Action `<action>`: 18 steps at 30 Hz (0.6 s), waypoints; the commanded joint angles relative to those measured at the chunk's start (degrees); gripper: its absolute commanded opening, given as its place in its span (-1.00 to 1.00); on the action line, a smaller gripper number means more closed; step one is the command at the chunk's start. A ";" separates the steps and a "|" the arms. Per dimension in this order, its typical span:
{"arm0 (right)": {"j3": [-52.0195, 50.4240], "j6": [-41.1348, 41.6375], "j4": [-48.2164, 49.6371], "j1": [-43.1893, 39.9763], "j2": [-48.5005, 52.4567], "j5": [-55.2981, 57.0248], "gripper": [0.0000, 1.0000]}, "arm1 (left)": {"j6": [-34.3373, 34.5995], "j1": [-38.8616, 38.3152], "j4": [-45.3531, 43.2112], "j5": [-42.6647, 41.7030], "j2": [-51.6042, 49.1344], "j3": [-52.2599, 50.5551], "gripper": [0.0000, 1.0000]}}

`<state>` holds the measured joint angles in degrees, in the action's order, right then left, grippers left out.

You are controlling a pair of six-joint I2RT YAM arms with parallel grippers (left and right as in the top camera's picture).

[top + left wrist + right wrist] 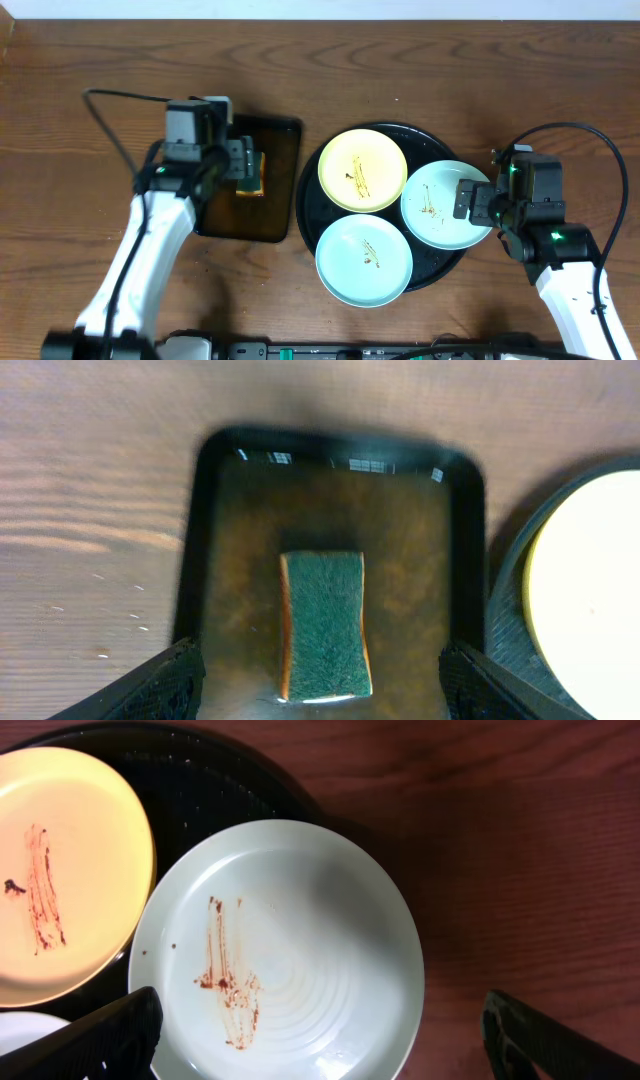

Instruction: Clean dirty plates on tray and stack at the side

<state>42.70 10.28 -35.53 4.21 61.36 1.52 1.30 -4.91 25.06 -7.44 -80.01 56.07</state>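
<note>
Overhead, I get bright, even light from above. The tray point(310, 200) is crisp, and the shadows around it are faint and soft. Left of the tray, my left wrist view is soft: the wood point(90, 510) washes out pale, the sponge point(323, 625) is slightly blurred, and small white glints line the far rim of the small tray point(462, 550). At the tray's right edge, my right wrist view is dimmer and reddish. A soft grey shadow lies across the white plate point(300, 950), though its smears are sharp.

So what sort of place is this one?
Probably a lab bench staging dishwashing: left arm and right arm over a wood-grain table, smeared plates on a black tray, sponge in a small tray.
</note>
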 commanded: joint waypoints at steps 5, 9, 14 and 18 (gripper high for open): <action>1.38 0.37 0.09 0.63 -0.33 0.17 0.98 | -1.62 -2.21 -0.50 0.83 -11.69 1.01 0.47; 1.38 0.39 0.02 0.63 -0.33 0.17 0.98 | -1.46 -2.21 -1.42 0.81 -16.39 1.01 0.42; 1.38 0.39 0.07 0.63 -0.33 0.17 0.99 | -1.42 -2.21 -1.68 0.17 -19.82 1.01 0.31; 1.38 0.37 0.13 0.63 -0.33 0.17 0.99 | -1.42 -2.21 -2.03 0.17 -20.61 1.01 0.25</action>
<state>42.70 10.28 -35.51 4.21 61.36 1.50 0.14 -6.98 23.40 -7.33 -100.20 56.07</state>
